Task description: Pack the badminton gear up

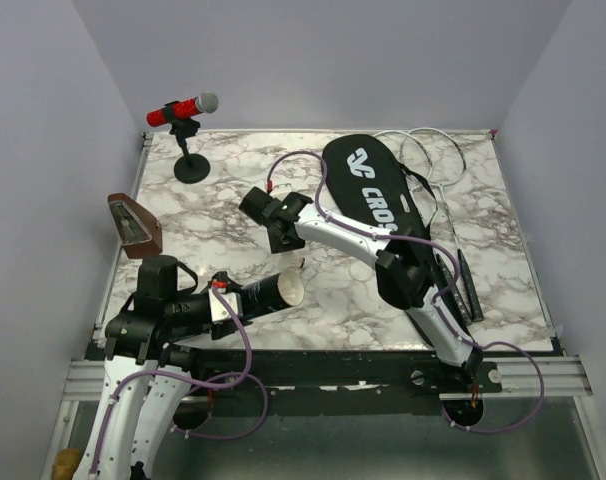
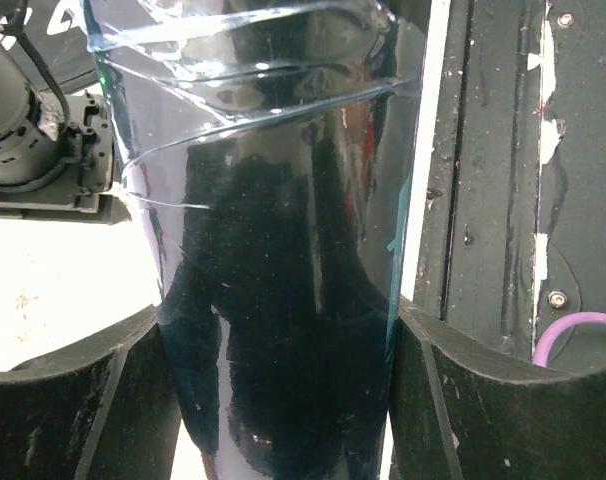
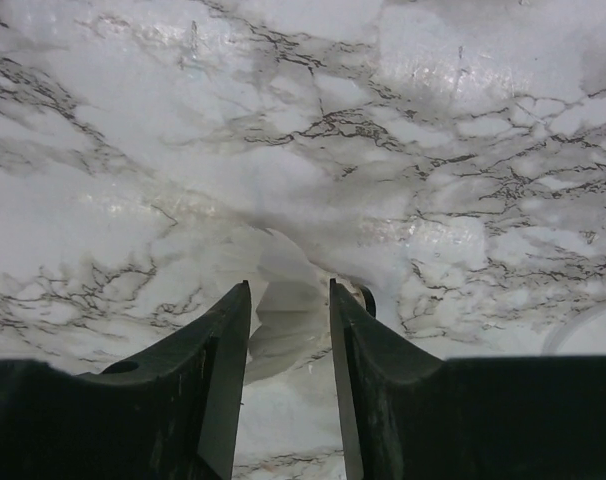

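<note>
My left gripper (image 1: 226,302) is shut on the long black tube (image 1: 265,294), holding it near the table's front with its pale open end pointing right. In the left wrist view the tube (image 2: 283,200) fills the gap between my fingers (image 2: 113,400). My right gripper (image 1: 281,240) hangs just behind the tube's mouth and is closing on a white feathered shuttlecock (image 3: 283,275), close above the marble. The black "CROSSWAY" bag (image 1: 368,185) lies at the back right. Thin racket frames (image 1: 438,165) stick out beside it, and the dark handles (image 1: 465,285) lie near the right arm.
A red microphone on a black stand (image 1: 186,112) stands at the back left. A brown wedge-shaped object (image 1: 135,226) sits at the left edge. The marble table (image 1: 213,215) ends in a black rail at the front.
</note>
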You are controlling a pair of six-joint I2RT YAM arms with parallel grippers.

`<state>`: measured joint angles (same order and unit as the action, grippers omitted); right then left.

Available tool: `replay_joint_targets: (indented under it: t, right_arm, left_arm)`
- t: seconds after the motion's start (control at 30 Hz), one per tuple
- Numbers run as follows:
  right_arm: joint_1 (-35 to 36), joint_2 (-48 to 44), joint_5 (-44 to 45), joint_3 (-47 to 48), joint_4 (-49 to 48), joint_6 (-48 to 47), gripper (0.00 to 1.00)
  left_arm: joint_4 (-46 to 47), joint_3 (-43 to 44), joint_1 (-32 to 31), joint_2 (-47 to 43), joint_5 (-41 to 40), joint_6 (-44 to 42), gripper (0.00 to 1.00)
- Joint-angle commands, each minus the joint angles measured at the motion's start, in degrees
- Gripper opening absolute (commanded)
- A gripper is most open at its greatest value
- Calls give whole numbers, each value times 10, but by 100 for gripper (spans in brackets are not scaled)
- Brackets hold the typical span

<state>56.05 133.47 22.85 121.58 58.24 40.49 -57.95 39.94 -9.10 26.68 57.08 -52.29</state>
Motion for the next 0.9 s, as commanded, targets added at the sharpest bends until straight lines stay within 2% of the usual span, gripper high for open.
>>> replay_joint_targets:
  t: [0.0,0.13,0.23,0.33,0.57,0.7,0.87]
  right_arm:
    - [6,-3,21,-31,7,6,44]
    - [5,-3,23,-35,12,4,37]
    - [5,0,26,-22,32,6,27]
    - [6,-11,31,-14,38,4,25]
    - [6,-67,52,-3,49,0,0]
    - [6,-123,63,-21,52,6,0]
    - [6,-233,69,-90,44,15,0]
  left_arm:
    - [9,15,1,-6,9,-18,31]
    - [14,22,1,-1,7,-22,31]
    - [14,28,1,2,8,-22,31]
    - [14,24,1,0,9,-22,31]
    - [14,15,1,-4,8,-19,31]
    - [17,8,1,-6,4,-22,31]
    - [21,6,2,1,4,-19,31]
